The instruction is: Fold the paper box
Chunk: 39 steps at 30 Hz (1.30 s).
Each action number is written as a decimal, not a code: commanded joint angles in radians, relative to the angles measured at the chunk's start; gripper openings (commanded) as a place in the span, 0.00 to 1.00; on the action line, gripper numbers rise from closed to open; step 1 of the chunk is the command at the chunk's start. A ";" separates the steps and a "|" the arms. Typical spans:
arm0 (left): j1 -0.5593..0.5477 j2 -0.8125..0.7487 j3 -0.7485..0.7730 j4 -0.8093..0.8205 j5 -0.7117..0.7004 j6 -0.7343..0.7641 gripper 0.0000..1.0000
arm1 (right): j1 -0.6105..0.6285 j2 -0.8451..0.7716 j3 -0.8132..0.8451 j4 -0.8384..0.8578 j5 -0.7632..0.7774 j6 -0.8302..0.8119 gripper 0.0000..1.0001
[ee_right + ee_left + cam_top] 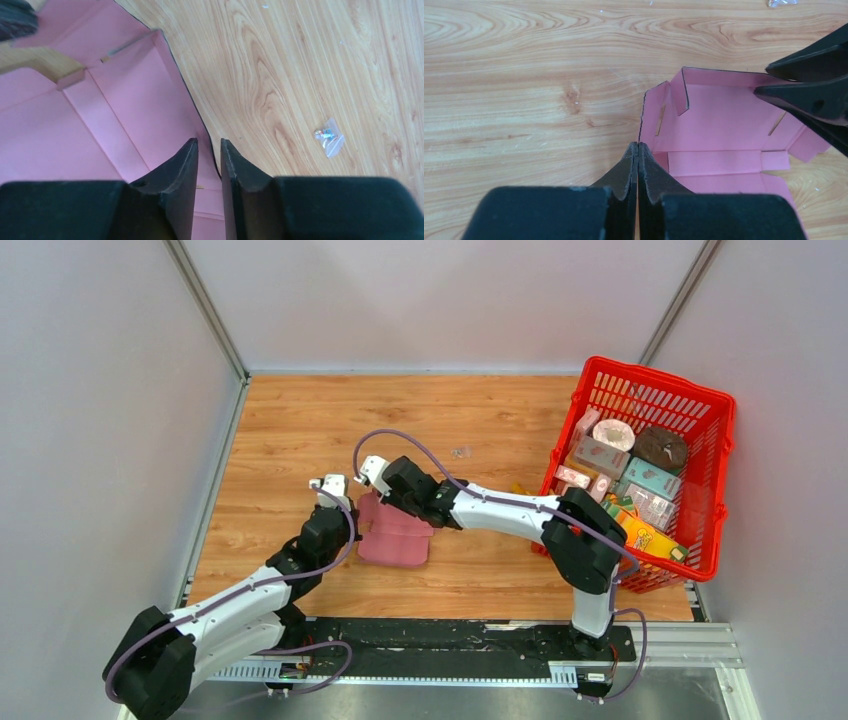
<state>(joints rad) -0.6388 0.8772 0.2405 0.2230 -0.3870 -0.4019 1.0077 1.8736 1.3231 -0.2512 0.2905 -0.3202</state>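
Wood surface [300,420] fills only the middle of the top view. Red basket [720,440] of cartons sits at the right edge, out of the way. Box [395,540] is just left of centre: pink, half formed, two walls up, base flat. Left gripper [638,146] is pinched tight on the left wall, I'd say to hold it upright. Right gripper [209,145] is narrow, straddling a raised wall edge, not visibly clamped; probably lining up a crease. Tiny clear bag [329,136] lies well apart, upper middle.
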 commanded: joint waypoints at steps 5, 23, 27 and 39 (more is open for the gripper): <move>0.004 -0.018 0.000 0.029 -0.041 0.008 0.01 | -0.054 -0.103 -0.062 0.018 -0.015 -0.020 0.29; 0.045 -0.087 -0.033 0.047 0.161 -0.103 0.37 | -0.035 -0.169 -0.246 0.242 0.012 -0.129 0.00; 0.063 -0.226 -0.055 -0.100 0.142 -0.143 0.37 | -0.020 -0.204 -0.356 0.386 0.039 -0.218 0.00; 0.201 -0.125 0.046 -0.125 0.204 -0.123 0.41 | -0.011 -0.232 -0.369 0.418 0.094 -0.341 0.00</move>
<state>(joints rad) -0.4881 0.6106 0.2203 0.0193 -0.2729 -0.5228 0.9863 1.6791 0.9478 0.0929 0.3340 -0.5915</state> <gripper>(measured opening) 0.415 0.009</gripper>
